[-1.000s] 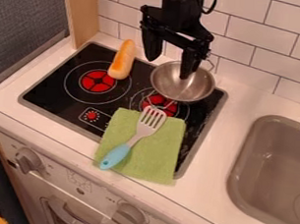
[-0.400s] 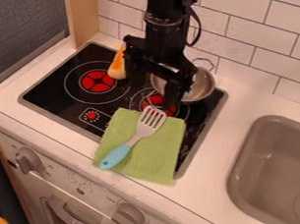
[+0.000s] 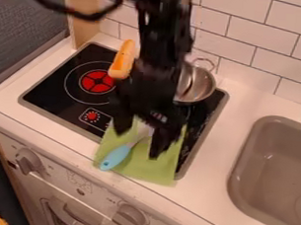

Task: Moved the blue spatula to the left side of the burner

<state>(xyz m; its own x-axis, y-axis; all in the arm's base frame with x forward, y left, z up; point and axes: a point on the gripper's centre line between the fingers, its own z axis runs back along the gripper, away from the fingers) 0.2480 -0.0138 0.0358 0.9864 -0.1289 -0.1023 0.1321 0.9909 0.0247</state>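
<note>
Black and hanging from the top edge, the arm (image 3: 161,31) slants down over the stovetop (image 3: 60,84), its two-finger hand (image 3: 137,144) pointing at the green cloth (image 3: 158,167). The fingers stand wide apart, one either side of the spatula with the light blue handle (image 3: 116,157), gripping nothing. Whether they touch the cloth, I cannot tell. The spatula lies slantwise on it, handle toward the stove's front edge.

A black, jointed arm (image 3: 163,36) has a thick, curved black cable (image 3: 89,17) and a black, two-fingered pincer (image 3: 137,142).
</note>
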